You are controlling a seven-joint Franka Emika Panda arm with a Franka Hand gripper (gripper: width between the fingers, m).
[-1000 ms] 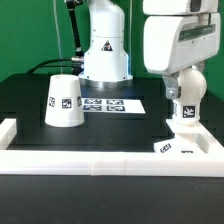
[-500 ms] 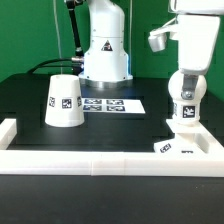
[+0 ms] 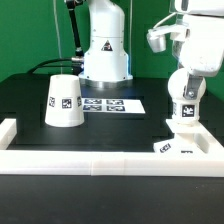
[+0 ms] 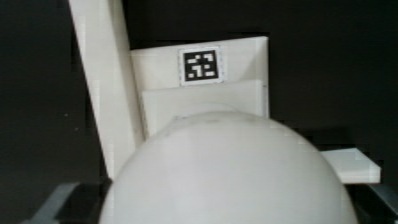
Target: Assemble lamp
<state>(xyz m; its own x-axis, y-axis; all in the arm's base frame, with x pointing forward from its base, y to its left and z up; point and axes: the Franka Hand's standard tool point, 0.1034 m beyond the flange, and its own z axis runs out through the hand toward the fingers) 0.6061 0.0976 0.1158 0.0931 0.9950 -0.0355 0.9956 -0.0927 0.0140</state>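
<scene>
Lamp bulb [image 3: 183, 95] stands upright on the flat base [image 3: 205, 141], directly beneath the gripper [image 3: 186, 70]. The fingers [image 4: 361, 168] flank its dome; I cannot tell whether they clench it. The shade [image 3: 63, 102] sits well away from them, beside the marker board [image 3: 112, 103].

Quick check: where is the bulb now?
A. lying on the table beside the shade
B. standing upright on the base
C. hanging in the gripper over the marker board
B: the bulb stands upright on the base at the exterior view's right, apart from the shade.
</scene>
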